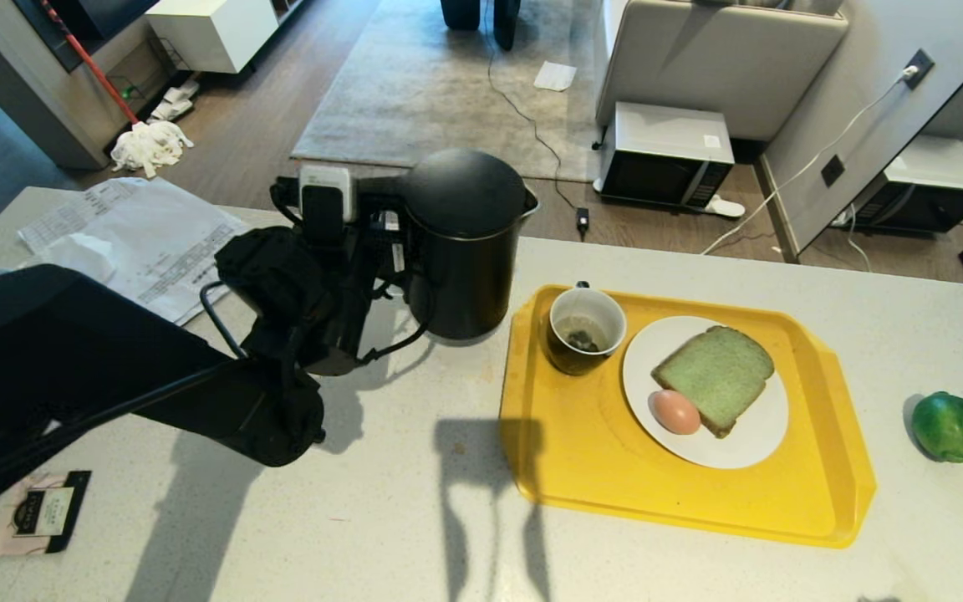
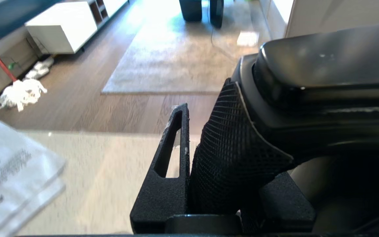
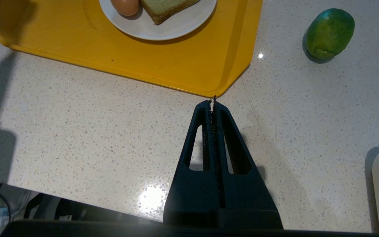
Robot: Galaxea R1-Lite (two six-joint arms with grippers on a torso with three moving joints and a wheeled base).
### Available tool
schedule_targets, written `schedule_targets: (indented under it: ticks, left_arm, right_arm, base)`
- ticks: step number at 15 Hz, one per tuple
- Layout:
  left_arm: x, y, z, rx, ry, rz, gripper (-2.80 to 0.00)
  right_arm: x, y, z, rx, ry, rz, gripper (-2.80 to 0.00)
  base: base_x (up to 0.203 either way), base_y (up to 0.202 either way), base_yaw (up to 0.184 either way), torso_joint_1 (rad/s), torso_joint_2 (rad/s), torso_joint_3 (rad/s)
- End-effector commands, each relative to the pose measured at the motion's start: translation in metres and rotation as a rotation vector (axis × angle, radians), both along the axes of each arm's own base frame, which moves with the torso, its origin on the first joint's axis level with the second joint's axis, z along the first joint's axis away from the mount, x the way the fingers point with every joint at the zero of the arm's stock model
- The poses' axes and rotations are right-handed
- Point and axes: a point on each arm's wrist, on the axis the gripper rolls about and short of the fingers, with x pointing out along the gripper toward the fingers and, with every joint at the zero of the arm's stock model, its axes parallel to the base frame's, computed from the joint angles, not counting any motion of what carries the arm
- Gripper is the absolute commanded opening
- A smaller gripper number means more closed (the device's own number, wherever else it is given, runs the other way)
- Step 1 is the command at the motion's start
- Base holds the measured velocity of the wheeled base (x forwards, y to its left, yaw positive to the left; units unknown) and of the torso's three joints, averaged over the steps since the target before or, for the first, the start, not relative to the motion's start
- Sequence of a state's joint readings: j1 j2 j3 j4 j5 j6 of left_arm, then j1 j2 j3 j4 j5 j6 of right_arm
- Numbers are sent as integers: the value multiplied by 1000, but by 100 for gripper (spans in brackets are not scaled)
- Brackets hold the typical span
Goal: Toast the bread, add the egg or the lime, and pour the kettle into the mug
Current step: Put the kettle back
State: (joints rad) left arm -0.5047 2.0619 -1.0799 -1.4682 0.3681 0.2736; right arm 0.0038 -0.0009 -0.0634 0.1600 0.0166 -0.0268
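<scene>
The left gripper [image 2: 209, 171] is clamped on the handle of the kettle [image 1: 463, 242], which is held upright above the tabletop [image 1: 381, 518]; the single mug [image 1: 585, 328] lies to its right on the yellow tray [image 1: 582, 468]. One bread [image 1: 715, 374], one egg [image 1: 675, 411], one lime [image 1: 948, 426]. The right gripper [image 3: 213, 103] hangs closed and empty.

I am seeing one kettle [image 1: 465, 242], one mug [image 1: 586, 328], one yellow tray [image 1: 582, 451], one white plate [image 1: 741, 447], one bread slice [image 1: 715, 374], one egg [image 1: 675, 411], one lime [image 1: 948, 426] and one microwave [image 1: 665, 155].
</scene>
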Motion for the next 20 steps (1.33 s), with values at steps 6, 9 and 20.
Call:
schedule_targets:
  ticks: [6,9,20]
  left_arm:
    - [-3,7,-40,34,96,25,-280]
    - [-3,18,-46,36,125,46,-280]
    - [-1,41,-54,27,165,86,-280]
  right_arm:
    - [0,0,0,-1,1,1,-280]
    - [0,0,0,-1,2,1,-280]
    - [0,0,0,-1,2,1,-280]
  base:
    - [0,0,0,0,0,0]
    - [0,0,0,0,0,0]
    - [0,0,0,0,0,0]
